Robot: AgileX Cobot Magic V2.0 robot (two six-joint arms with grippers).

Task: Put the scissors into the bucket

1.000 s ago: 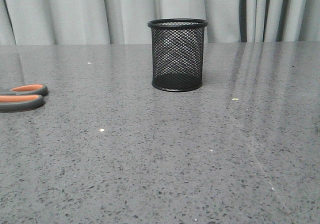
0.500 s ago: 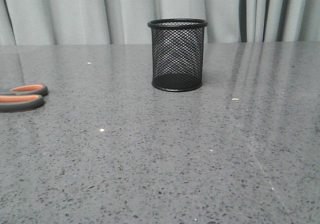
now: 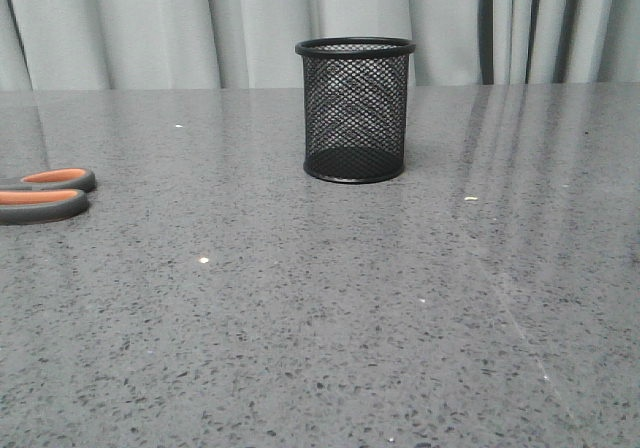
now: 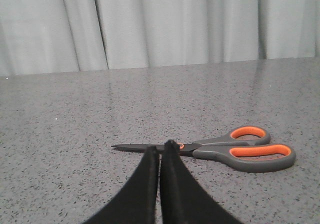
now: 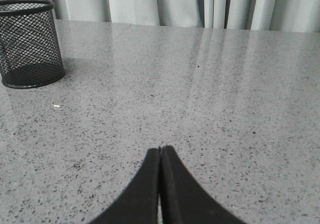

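Observation:
The scissors lie flat on the grey table; in the front view only their grey and orange handle loops (image 3: 45, 195) show at the left edge. In the left wrist view the whole scissors (image 4: 220, 149) lie closed, blades pointing away from the loops. My left gripper (image 4: 160, 149) is shut and empty, its tips just short of the blades. The bucket (image 3: 354, 109), a black wire-mesh cup, stands upright at the table's middle back and also shows in the right wrist view (image 5: 30, 43). My right gripper (image 5: 160, 149) is shut and empty over bare table, well away from the bucket.
The grey speckled table (image 3: 320, 318) runs back to a pale curtain (image 3: 200, 28). A few small light specks (image 3: 203, 260) lie on the surface. Neither arm shows in the front view.

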